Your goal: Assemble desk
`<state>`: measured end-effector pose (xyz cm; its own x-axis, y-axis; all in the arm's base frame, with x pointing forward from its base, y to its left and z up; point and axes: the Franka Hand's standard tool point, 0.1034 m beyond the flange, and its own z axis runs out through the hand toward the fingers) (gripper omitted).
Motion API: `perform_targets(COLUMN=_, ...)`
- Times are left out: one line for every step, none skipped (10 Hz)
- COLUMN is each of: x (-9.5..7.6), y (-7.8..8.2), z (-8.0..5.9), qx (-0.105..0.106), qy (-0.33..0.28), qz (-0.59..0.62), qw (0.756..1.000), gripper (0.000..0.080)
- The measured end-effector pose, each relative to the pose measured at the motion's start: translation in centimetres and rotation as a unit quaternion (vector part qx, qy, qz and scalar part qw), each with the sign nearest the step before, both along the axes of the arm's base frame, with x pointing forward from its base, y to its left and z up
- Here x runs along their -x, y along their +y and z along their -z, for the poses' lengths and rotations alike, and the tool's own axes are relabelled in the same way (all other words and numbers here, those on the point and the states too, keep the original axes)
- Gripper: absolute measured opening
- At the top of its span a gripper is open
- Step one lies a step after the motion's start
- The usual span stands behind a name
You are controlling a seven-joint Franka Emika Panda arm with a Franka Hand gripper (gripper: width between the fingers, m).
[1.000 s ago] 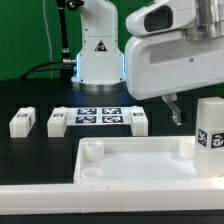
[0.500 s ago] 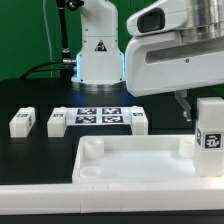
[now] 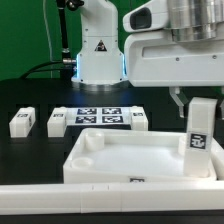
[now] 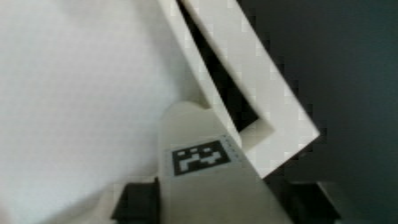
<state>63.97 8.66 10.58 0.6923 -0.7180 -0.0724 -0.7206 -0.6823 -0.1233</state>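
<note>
The white desk tabletop (image 3: 130,158) lies rim-up on the black table, turned at a slant, with a round socket (image 3: 88,143) at its near left corner. A white square leg (image 3: 198,126) with a black-and-white tag stands in its right corner, leaning slightly. My gripper (image 3: 194,100) is over that leg's top. In the wrist view the leg (image 4: 210,150) sits between my two dark fingers (image 4: 143,203), which press its sides; my gripper (image 4: 217,203) is shut on it. The tabletop's rim (image 4: 249,80) runs past the leg.
Three loose white legs lie at the back: two at the exterior view's left (image 3: 22,121) (image 3: 57,122) and one right of centre (image 3: 138,121). The marker board (image 3: 97,116) lies between them. The robot base (image 3: 98,52) stands behind. A white bar (image 3: 90,196) runs along the front.
The tabletop has swung round, its left end shifting toward the exterior view's left. The leg has shifted left and now leans. My gripper has closed in over the leg.
</note>
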Motion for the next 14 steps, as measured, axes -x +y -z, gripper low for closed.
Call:
perform_targets(x=-0.1, y=-0.8, z=0.0, qx=0.004, qy=0.008, qz=0.058, qw=0.998, gripper=0.0324)
perform_targets(x=-0.1, y=-1.8, z=0.0, qx=0.009, qy=0.013, qz=0.122, qw=0.992, gripper=0.0328)
perform_targets(x=0.0, y=-2.3, z=0.1, qx=0.014, qy=0.011, qz=0.145, qw=0.989, gripper=0.0328)
perform_targets(x=0.1, y=-2.2, z=0.1, qx=0.018, qy=0.013, qz=0.15, qw=0.988, gripper=0.033)
perform_targets(x=0.2, y=-2.1, z=0.0, qx=0.026, qy=0.014, qz=0.152, qw=0.988, gripper=0.033)
perform_targets(x=0.2, y=-2.1, z=0.1, qx=0.029, qy=0.014, qz=0.147, qw=0.989, gripper=0.033)
perform_targets(x=0.2, y=-2.2, z=0.2, qx=0.029, qy=0.014, qz=0.148, qw=0.989, gripper=0.0423)
perform_targets(x=0.2, y=-2.1, z=0.2, qx=0.028, qy=0.014, qz=0.148, qw=0.989, gripper=0.0423)
perform_targets(x=0.2, y=-2.1, z=0.2, qx=0.029, qy=0.014, qz=0.148, qw=0.989, gripper=0.0596)
perform_targets(x=0.2, y=-2.1, z=0.3, qx=0.029, qy=0.014, qz=0.148, qw=0.989, gripper=0.0633)
perform_targets(x=0.2, y=-2.1, z=0.3, qx=0.029, qy=0.014, qz=0.148, qw=0.989, gripper=0.0633)
perform_targets(x=0.2, y=-2.1, z=0.3, qx=0.029, qy=0.014, qz=0.148, qw=0.989, gripper=0.0646)
perform_targets(x=0.2, y=-2.1, z=0.3, qx=0.029, qy=0.014, qz=0.148, qw=0.989, gripper=0.0646)
perform_targets(x=0.1, y=-2.1, z=0.0, qx=0.029, qy=0.01, qz=0.129, qw=0.991, gripper=0.0649)
